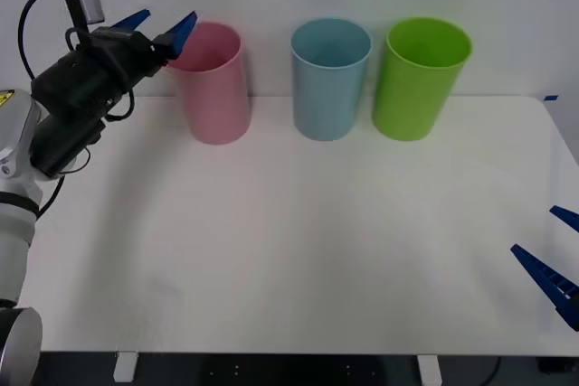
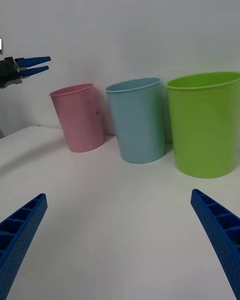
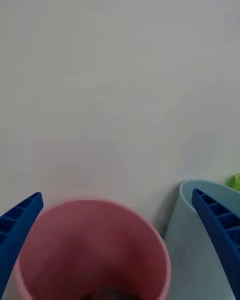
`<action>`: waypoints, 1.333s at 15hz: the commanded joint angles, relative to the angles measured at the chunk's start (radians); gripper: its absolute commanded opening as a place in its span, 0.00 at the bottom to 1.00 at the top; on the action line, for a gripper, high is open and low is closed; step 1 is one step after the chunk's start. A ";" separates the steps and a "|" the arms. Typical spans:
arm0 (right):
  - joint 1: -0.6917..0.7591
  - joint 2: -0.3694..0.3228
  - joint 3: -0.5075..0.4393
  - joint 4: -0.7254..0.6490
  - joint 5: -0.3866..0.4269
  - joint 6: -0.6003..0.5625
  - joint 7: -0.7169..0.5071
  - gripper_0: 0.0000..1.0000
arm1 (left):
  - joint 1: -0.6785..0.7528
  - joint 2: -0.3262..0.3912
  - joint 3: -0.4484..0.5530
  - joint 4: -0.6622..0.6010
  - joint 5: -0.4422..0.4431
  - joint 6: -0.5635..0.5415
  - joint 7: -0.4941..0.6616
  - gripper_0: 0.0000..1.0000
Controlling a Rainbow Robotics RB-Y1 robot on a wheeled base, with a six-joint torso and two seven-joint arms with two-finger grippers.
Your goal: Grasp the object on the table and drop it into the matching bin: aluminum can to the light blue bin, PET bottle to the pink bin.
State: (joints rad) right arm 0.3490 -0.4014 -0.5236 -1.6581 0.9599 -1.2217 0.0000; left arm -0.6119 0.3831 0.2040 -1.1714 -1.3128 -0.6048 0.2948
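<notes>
The left gripper (image 1: 161, 28), fingers spread and empty, hovers just beside the tall pink plastic bin's (image 1: 217, 97) rim; the right gripper (image 1: 559, 250), also spread, waits well apart.

Upright pink bin (image 1: 215, 88) beside light blue bin (image 1: 329, 79) on table (image 1: 298, 250)

- Three bins are standing in a row along the upper middle of the front view: pink bin (image 1: 214, 84), light blue bin (image 1: 329, 77), green bin (image 1: 420, 77), with narrow gaps between them.
- The table (image 1: 298, 250) is lying open across the frame's middle and bottom.
- The left gripper (image 1: 161, 28) is crowding the pink bin's rim at upper left.
</notes>
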 commanded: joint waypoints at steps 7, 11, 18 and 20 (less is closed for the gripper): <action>0.000 0.000 0.000 0.000 0.000 0.000 0.000 1.00 | 0.262 0.007 0.196 -0.175 0.026 -0.250 -0.046 1.00; 0.000 0.000 0.000 0.000 0.000 0.000 0.000 1.00 | 0.406 0.033 0.247 -0.264 0.090 -0.293 -0.080 1.00; 0.000 0.000 0.000 0.000 0.000 0.000 0.000 1.00 | 0.632 0.132 0.322 -0.290 0.260 -0.375 -0.267 1.00; 0.000 0.000 0.000 0.000 0.000 0.000 0.000 1.00 | 0.693 0.162 0.339 -0.290 0.308 -0.415 -0.272 1.00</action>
State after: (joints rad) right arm 0.3490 -0.4014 -0.5236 -1.6581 0.9599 -1.2217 0.0000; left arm 0.0571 0.5337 0.5386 -1.4614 -1.0252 -1.0062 0.0258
